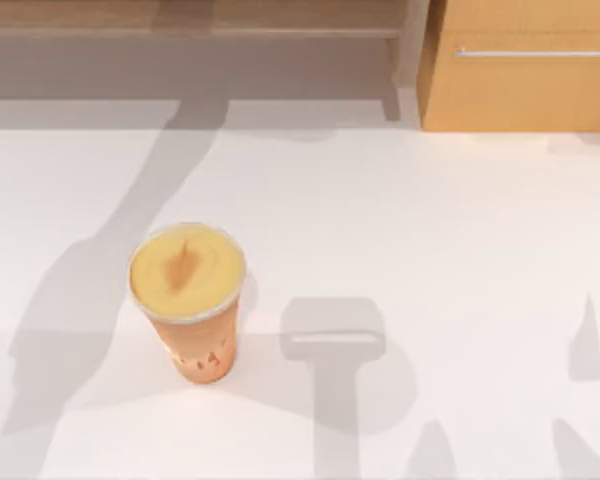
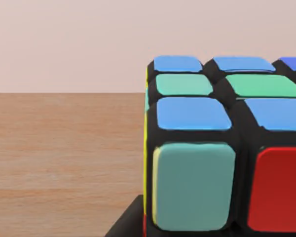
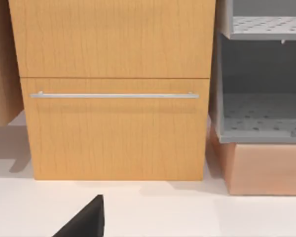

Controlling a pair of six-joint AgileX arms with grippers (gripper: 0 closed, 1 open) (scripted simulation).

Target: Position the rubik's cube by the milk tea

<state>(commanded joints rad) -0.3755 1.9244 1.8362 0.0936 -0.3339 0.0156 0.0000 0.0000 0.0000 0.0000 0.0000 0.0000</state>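
The milk tea (image 1: pixel 188 300) stands upright on the white table (image 1: pixel 430 230), left of centre in the top view, a tall orange-tan cup with a creamy round top. The rubik's cube (image 2: pixel 222 148) sits very close in the left wrist view, with blue, green, teal and red stickers showing. It is held off the table by my left gripper, and one dark finger (image 2: pixel 124 224) shows at its lower edge. A dark part of my right gripper (image 3: pixel 84 219) appears low in the right wrist view, above the white table.
A wooden cabinet (image 1: pixel 525 70) with a metal drawer handle (image 3: pixel 113 95) stands at the table's back right. Beside it is a grey perforated shelf unit (image 3: pixel 264 113). Arm shadows fall across the table's left and front.
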